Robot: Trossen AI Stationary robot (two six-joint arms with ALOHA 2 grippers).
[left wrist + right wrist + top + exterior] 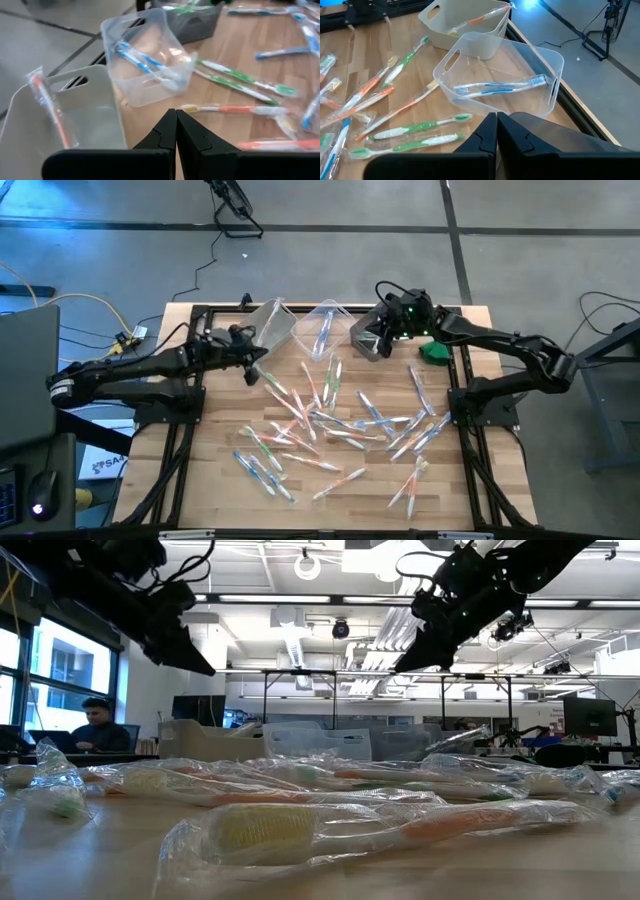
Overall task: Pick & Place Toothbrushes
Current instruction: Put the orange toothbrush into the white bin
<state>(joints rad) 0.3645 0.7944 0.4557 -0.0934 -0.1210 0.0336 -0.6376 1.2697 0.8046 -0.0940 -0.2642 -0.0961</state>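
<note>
**Both grippers closed and empty above the bins at the table's far edge**

I see the left gripper (250, 367) hanging above the table near its far left corner, just beside the clear-white bin (268, 326). Its fingers (165, 132) are pressed together with nothing between them.

The right gripper (372, 340) sits over the grey bin (362, 338) at the far edge, toward the right. Its fingers (487, 131) are also together, holding nothing.

Three bins stand in a row along the far edge. The clear-white bin (70, 107) has one orange-handled toothbrush leaning against its wall. The clear middle bin (540, 62) holds blue-handled brushes. The grey bin (192, 22) shows green handles inside, from the left wrist view.

Most of the toothbrushes (330, 425) lie scattered in their wrappers over the middle and near half of the table (215, 480), many overlapping. In the low view they form a heap across the tabletop, an orange-handled one nearest the camera.

A small green object (434, 351) rests near the far right corner, by the right arm. A person (100, 727) sits in the room behind.
</note>
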